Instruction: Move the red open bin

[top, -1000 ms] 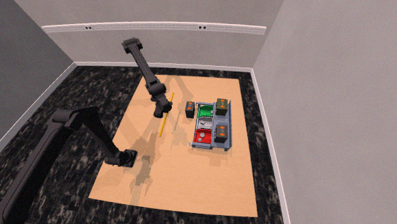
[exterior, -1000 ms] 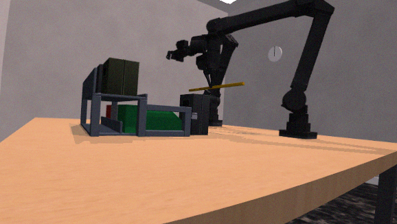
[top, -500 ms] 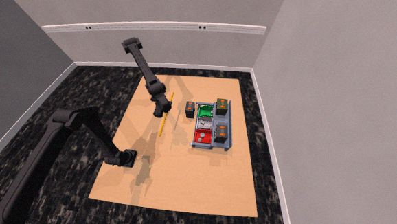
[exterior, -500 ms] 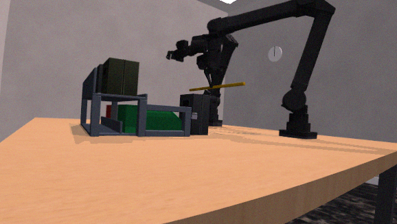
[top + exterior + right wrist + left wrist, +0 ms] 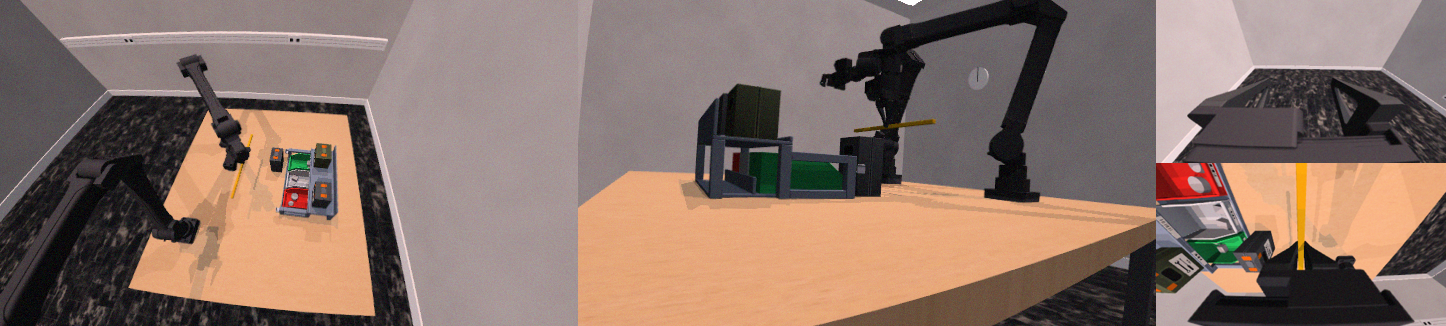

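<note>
The red open bin (image 5: 296,191) (image 5: 736,162) (image 5: 1172,190) is still to be taken out: it sits on the lower level of the blue-grey shelf (image 5: 322,173) (image 5: 785,172) (image 5: 1234,204), at the end of a row. Its walls and floor are bright red, its top is open, and it looks upright. Two pale, rounded parts (image 5: 294,197) (image 5: 1199,184) lie inside, one larger-looking than the other in the top view. The left wrist view shows a pale label with dark marks along the front edge; its writing is too blurred to read. From the exterior, only a sliver of red shows behind the shelf and the green bin.

Beside it is a grey-white bin (image 5: 298,175) (image 5: 1183,225) with parts in it, then a green bin (image 5: 300,160) (image 5: 815,175) (image 5: 1214,252), also with a part inside. Two dark cases with orange latches stand on the upper board, and a third dark case (image 5: 276,159) (image 5: 868,167) (image 5: 1254,250) stands on the bench (image 5: 280,260) (image 5: 803,240) (image 5: 1345,199) in front of the green bin.

The left gripper (image 5: 885,125) (image 5: 1301,244) is nearly closed, pinching a long yellow bar (image 5: 237,182) (image 5: 918,123) (image 5: 1301,199) above the bench. The right gripper (image 5: 823,80) (image 5: 1301,81) is wide open, with nothing between its fingers.
</note>
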`<state>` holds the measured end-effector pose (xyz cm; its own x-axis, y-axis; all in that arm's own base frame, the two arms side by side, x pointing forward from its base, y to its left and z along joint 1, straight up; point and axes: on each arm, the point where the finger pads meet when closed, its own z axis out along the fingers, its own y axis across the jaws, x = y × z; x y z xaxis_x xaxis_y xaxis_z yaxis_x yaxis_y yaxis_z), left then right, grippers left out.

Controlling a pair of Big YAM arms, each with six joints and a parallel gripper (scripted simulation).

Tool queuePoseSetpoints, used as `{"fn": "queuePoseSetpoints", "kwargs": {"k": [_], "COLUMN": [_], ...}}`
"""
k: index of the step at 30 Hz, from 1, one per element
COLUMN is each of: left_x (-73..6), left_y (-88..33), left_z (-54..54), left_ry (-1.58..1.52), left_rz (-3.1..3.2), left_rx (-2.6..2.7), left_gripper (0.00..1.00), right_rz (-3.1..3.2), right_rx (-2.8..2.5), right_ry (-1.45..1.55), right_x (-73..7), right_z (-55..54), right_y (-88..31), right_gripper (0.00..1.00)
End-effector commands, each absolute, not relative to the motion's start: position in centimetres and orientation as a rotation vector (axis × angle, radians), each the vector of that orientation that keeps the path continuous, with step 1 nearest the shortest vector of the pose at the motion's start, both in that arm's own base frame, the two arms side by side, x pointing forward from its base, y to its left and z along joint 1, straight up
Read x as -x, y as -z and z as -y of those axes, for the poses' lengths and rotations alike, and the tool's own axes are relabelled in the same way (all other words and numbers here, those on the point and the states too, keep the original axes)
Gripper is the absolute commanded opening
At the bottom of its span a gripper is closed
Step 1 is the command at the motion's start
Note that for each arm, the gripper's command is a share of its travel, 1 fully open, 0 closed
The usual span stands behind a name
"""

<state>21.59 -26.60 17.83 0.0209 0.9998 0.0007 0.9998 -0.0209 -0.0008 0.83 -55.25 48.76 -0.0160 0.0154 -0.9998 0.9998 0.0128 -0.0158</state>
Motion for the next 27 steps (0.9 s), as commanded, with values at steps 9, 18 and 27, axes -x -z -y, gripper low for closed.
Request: {"fn": "queuePoseSetpoints", "kwargs": {"k": [9, 18, 27], "left_x": [-21.53, -21.44, -21.64], "left_y": [-19.45, -19.22, -19.54], "left_z": [26.97, 26.85, 27.10], "left_ry": [-0.005, -0.004, -0.006], "left_rz": [2.239, 2.236, 2.244], "left_rx": [2.279, 2.276, 2.284], "left_gripper": [0.00, 0.00, 0.00], "right_rz": [-1.212, -1.212, -1.212], "right_rx": [-1.205, -1.205, -1.205], "right_ry": [1.205, 1.205, 1.205], "right_x": [-0.27, -0.27, -0.27], "right_z": [54.49, 54.49, 54.49], "right_y": [-50.05, -50.05, -50.05], "right_gripper": [1.00, 1.00, 1.00]}}
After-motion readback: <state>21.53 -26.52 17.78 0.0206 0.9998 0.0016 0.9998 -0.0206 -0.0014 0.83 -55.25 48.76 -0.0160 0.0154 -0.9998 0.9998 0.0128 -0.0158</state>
